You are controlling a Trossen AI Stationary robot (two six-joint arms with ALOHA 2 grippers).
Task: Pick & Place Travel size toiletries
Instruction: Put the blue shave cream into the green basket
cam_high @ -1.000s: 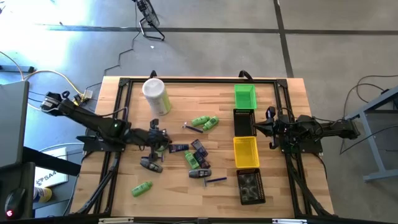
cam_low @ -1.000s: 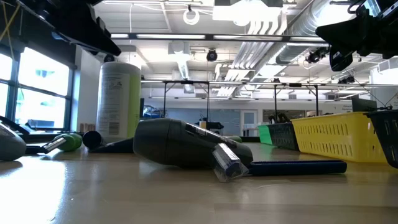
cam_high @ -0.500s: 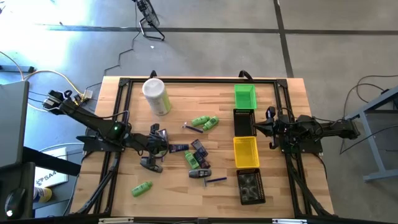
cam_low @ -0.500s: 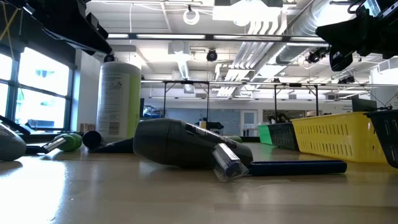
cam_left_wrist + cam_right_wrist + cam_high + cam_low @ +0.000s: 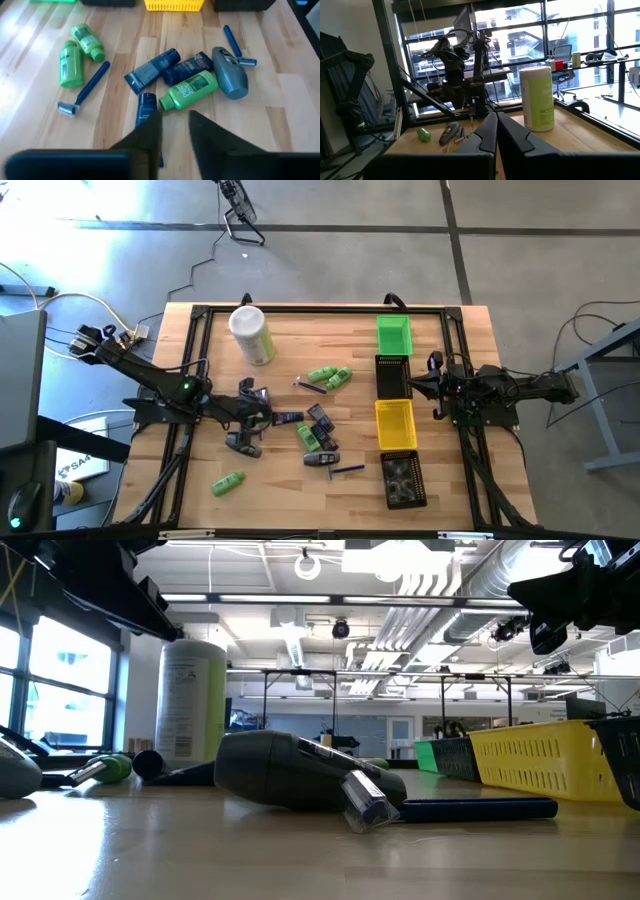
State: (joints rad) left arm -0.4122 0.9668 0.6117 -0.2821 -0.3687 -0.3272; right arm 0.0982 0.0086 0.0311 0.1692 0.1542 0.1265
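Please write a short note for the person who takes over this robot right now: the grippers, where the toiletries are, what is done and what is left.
Left gripper: slightly open, empty, over a small blue tube near the table middle.
Right gripper: shut, empty, waiting beside the bins.
Toiletries: central pile with a green bottle, blue tubes and a grey bottle; two green bottles further back; one alone at the front left.
Done: yellow bin and green bin look empty; the black bin's contents are unclear.
Left: nearly everything.

Green bottles (image 5: 70, 62), dark tubes (image 5: 151, 70), blue razors (image 5: 83, 91) scattered flat, mid-table.
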